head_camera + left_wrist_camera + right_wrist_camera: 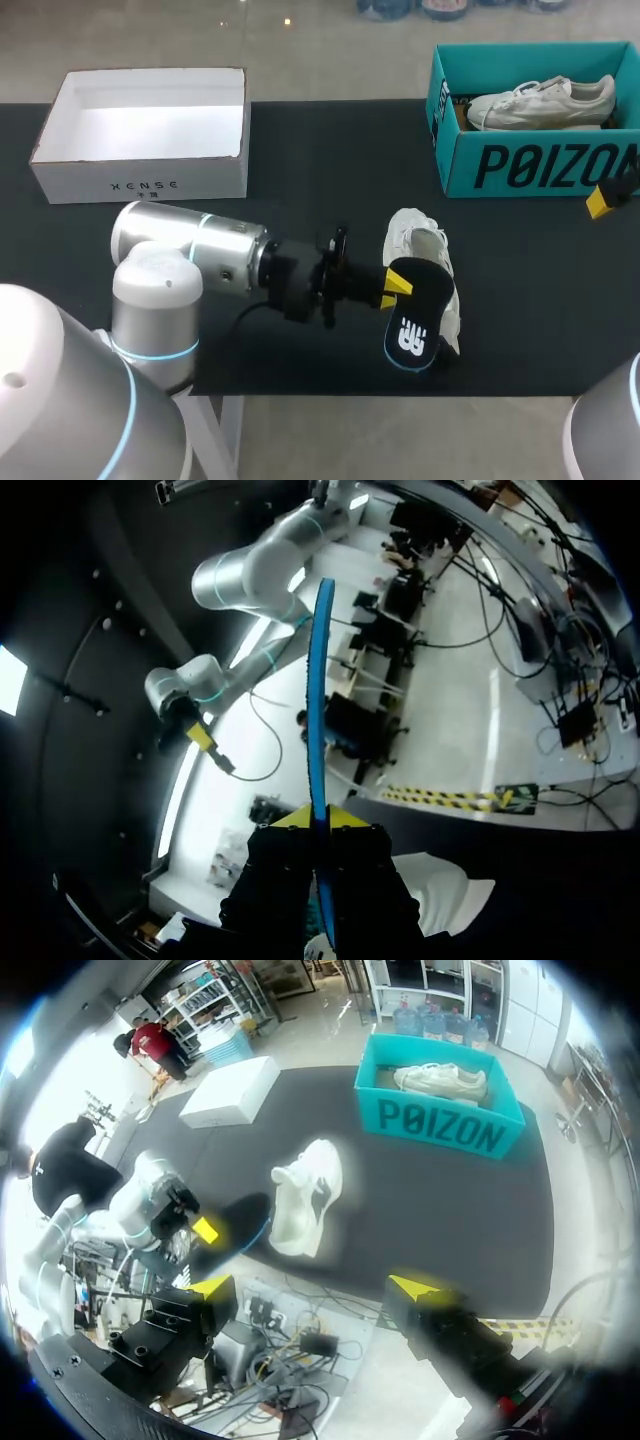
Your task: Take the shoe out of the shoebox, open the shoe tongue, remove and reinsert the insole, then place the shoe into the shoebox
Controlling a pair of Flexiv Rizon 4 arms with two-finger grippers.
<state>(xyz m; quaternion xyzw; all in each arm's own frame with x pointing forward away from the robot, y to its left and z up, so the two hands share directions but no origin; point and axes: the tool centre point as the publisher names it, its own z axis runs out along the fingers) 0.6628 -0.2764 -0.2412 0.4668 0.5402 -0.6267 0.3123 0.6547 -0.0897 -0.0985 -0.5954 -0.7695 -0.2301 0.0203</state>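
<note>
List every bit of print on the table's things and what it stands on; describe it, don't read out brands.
Teal shoebox: large dark block letters, front wall.
White box: small spaced dark letters, front wall.
Insole: white logo mark, no words.
No numbers or signs.

Big black capital letters run across the front wall of the teal shoebox (540, 165). The head view's edge cuts them off, but the right wrist view shows the whole word. A line of small, widely spaced grey capitals stands on the front wall of the white box (145, 186). The black insole (412, 330) bears a white logo near the end closest to the table's front edge. Small marks on the shoebox's end wall are too small to make out.
</note>
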